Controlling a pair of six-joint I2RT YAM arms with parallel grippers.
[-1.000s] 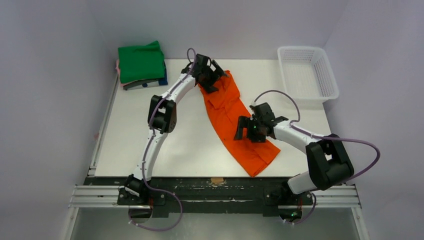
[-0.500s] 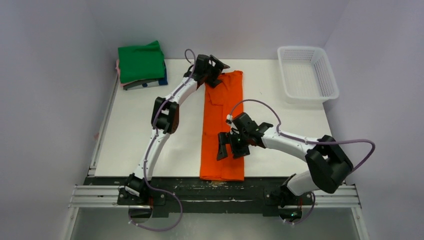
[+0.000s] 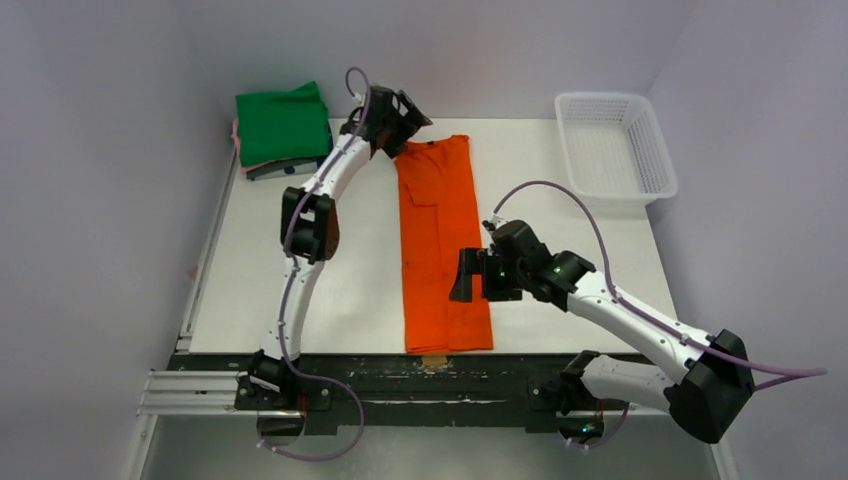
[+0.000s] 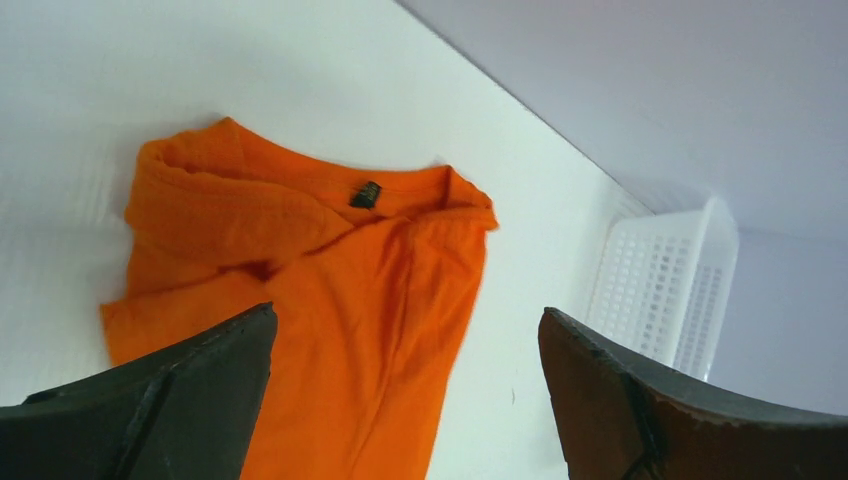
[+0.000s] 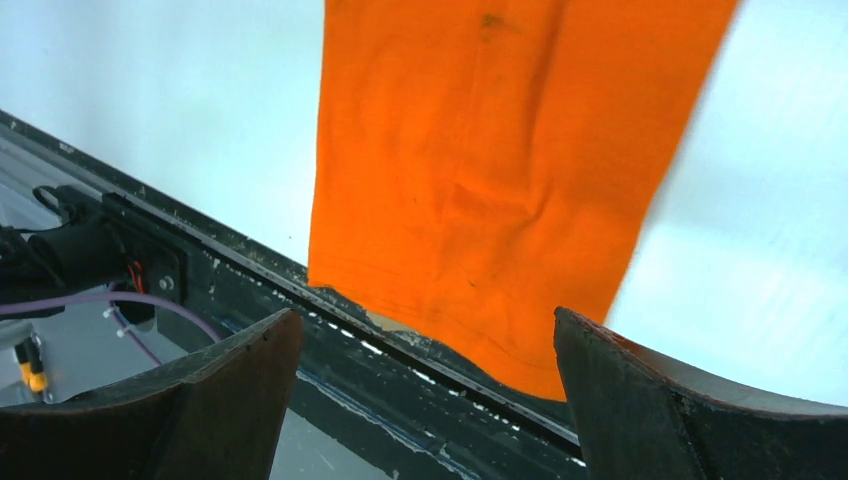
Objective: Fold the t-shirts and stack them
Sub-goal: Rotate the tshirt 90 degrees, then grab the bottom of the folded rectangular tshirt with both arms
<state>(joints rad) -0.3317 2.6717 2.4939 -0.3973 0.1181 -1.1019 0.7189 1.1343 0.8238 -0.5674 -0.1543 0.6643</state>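
A bright orange short-sleeved t-shirt (image 3: 440, 240), folded lengthwise into a long narrow strip, lies flat down the middle of the white table (image 3: 300, 260). Its collar end, with a small dark neck label, points toward the far wall. Its hem reaches the table's near edge, and the right wrist view shows it lapping onto the black rail (image 3: 430, 365) there.

The left gripper (image 3: 405, 125) hovers at the strip's far-left corner by the collar. In its own camera its two dark fingers stand wide apart with nothing between them, the shirt spread out below. The right gripper (image 3: 478, 285) hangs over the strip's right edge, toward the near end. Its fingers are also spread wide and empty, framing the hem in the wrist view.

In the far-left corner sits a stack of folded shirts. A green t-shirt (image 3: 283, 122) is on top, with a sliver of a pink t-shirt (image 3: 237, 135) and a dark blue t-shirt (image 3: 328, 155) showing beneath it. The stack lies well apart from the orange shirt. A white plastic mesh basket (image 3: 600, 97) stands at the far-right corner.
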